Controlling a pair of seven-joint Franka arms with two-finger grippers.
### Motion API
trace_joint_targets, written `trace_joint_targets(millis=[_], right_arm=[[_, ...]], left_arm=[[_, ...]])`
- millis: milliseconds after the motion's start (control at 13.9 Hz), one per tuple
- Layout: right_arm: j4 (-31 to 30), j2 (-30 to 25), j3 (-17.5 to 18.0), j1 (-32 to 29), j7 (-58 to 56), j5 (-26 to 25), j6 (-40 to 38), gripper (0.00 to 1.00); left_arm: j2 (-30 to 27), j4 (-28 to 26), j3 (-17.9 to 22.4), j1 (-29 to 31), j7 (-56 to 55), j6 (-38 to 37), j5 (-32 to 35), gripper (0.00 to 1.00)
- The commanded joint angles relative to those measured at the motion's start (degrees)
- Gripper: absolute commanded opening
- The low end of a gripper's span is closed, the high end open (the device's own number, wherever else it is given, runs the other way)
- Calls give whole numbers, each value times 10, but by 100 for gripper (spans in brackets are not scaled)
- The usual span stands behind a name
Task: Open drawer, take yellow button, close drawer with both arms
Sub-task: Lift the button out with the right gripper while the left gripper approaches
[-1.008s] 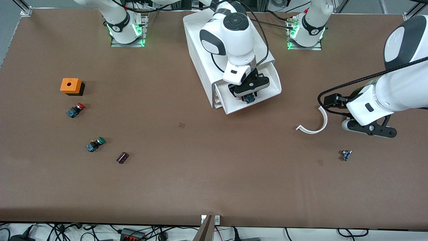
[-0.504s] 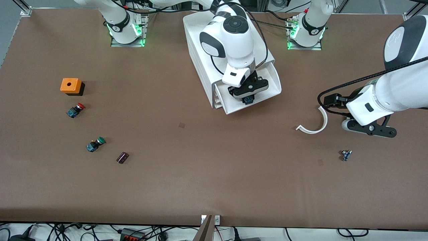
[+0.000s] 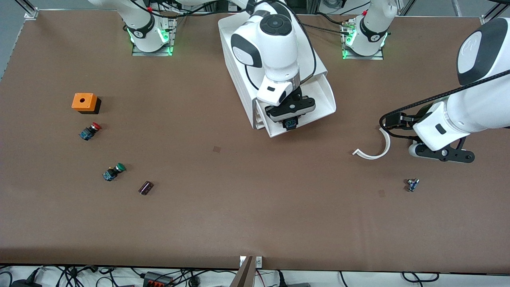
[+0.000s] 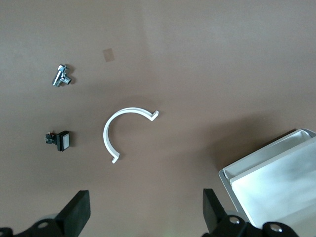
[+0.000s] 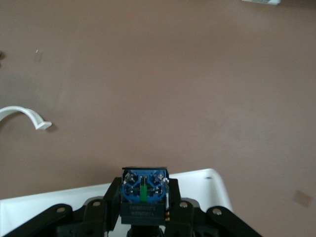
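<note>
Drawer (image 3: 318, 104), the uppermost white plastic tray of the big white box-shaped cabinet (image 3: 239, 48), stands pulled out at your upper centre of the front view, its long axis slanting toward the front camera. Over its front lip you see the right arm's black two-finger gripper (image 3: 290, 121), jaws closed on the small button (image 5: 144, 190); only its dark blue-black body shows, terminal end facing the wrist camera. Faint lettering on that body is too small to read. The left arm waits at the frame's right edge, its black gripper (image 3: 441, 153) spread wide and empty well above the table (image 3: 255, 207).

Nothing stands between the right gripper and the drawer. Beside the left gripper lies a curved white plastic strip (image 3: 376, 148), and lower a small metal-and-blue fitting (image 3: 412, 184). At the frame's left you have an orange box with a round hole (image 3: 84, 102), a red-capped button (image 3: 90, 130), a green-capped button (image 3: 113, 172) and a small dark purple cylinder (image 3: 146, 187).
</note>
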Motion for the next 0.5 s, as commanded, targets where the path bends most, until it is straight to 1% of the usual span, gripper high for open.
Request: trace_joint_targets(millis=[0,144,288,360,432], right_arm=[[37,-16,-1,-29,11,-10,-62,0],[37,-25,-9,-57,0,-10,-106,0],[32,-31,-6,-98,-58,-4,-124,0],[22,-38,-4,-120,-83,-2,-130,0],[-3,-46,-4,-133,-98,-2,-146,0]], left_arm=[[-4,-13,-19,1,-30,-8,8,100],[-17,-54,-29,0,-86,23,-9,100],[-23,-90,-47,0,-155,61,-14,98],[-24,-115,-60,1,-177,94,-14,98],[-29,-145,-70,4,-193,135,-14,98]])
